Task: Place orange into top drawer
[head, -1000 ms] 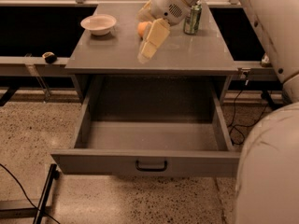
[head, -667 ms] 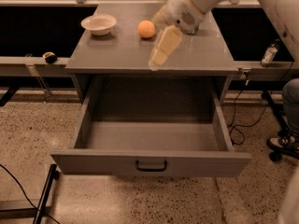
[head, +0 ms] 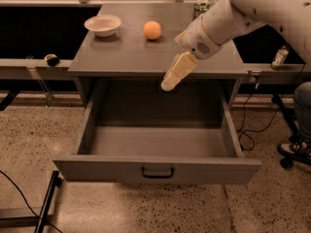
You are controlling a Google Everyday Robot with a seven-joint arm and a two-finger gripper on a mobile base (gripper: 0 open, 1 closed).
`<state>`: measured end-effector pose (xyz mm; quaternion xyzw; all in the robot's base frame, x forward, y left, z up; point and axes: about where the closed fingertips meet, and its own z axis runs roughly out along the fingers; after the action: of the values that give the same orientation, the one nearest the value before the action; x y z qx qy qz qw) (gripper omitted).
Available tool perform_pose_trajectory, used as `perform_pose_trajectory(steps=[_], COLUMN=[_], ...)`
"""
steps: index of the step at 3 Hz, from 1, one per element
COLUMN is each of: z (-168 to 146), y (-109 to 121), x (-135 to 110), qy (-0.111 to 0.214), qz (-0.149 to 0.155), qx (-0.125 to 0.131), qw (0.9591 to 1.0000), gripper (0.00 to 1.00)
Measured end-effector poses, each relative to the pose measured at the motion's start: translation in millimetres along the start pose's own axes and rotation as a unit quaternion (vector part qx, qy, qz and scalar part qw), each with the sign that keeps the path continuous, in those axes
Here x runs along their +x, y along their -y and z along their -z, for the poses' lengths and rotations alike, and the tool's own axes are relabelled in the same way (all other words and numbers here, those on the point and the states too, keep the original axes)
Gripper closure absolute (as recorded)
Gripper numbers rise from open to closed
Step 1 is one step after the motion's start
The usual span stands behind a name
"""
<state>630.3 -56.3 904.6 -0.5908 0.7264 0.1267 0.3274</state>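
The orange (head: 152,30) sits on the grey cabinet top (head: 126,57), right of a pale bowl. The top drawer (head: 156,168) is pulled fully out below, with nothing visible inside it and a small dark handle (head: 157,172) on its front panel. My gripper (head: 171,81) hangs at the front edge of the cabinet top, over the back of the drawer. It is below and right of the orange, apart from it, and holds nothing I can see.
A pale shallow bowl (head: 103,24) stands at the top's back left. A green can (head: 200,8) is at the back right, partly behind my arm. A bottle (head: 279,57) stands on the right rail. A person's leg and shoe (head: 297,130) are at far right.
My arm has pulled back from the orange toward the front edge of the cabinet top. The orange, once partly covered by the gripper, now sits in plain view.
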Motion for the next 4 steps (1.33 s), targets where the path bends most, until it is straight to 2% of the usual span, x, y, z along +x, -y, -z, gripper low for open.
perform_pose_trajectory(steps=[1,2,3,4], z=[0.0,2.5,16.6,28.1], y=[0.1,24.8,83.3,143.2], x=[0.0,-3.6,-10.0,-6.8], qy=[0.0,0.024,0.073,0.155], qz=[0.0,0.001,0.003,-0.027], qx=[0.0,0.047,0.129,0.178], qw=[1.0,0.9986,0.989,0.9713], gripper=[0.0,0.0,0.0,0.0])
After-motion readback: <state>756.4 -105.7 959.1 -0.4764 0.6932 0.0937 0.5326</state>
